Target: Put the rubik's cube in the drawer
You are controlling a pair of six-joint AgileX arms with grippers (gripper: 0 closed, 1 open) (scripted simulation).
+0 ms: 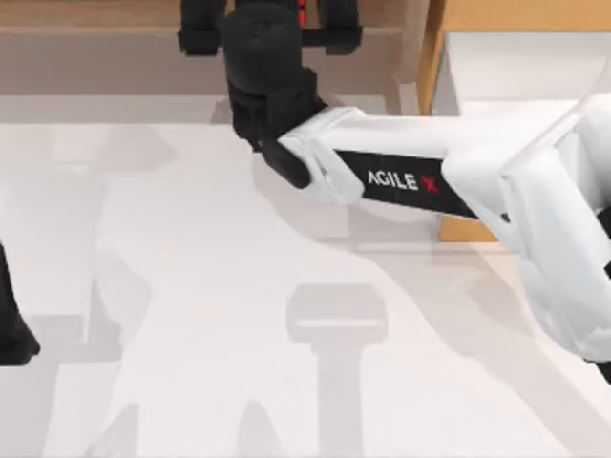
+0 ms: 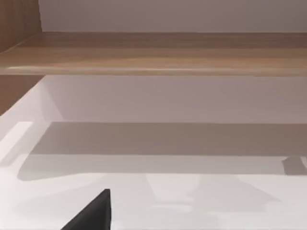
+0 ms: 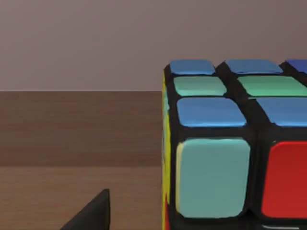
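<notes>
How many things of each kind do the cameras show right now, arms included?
arms: 2, the left arm parked at the table's left edge and the right arm reaching to the shelf
rubik's cube: 1
drawer: 1
wooden shelf: 1
Total: 5

A white table [image 1: 191, 286] takes up most of the scene. Along its far edge runs a long wooden shelf [image 1: 105, 29], and at the far right stands a light wooden drawer [image 1: 458, 19] with a white inside. A rubik's cube [image 3: 225, 143] sits on the shelf's wooden board.
</notes>
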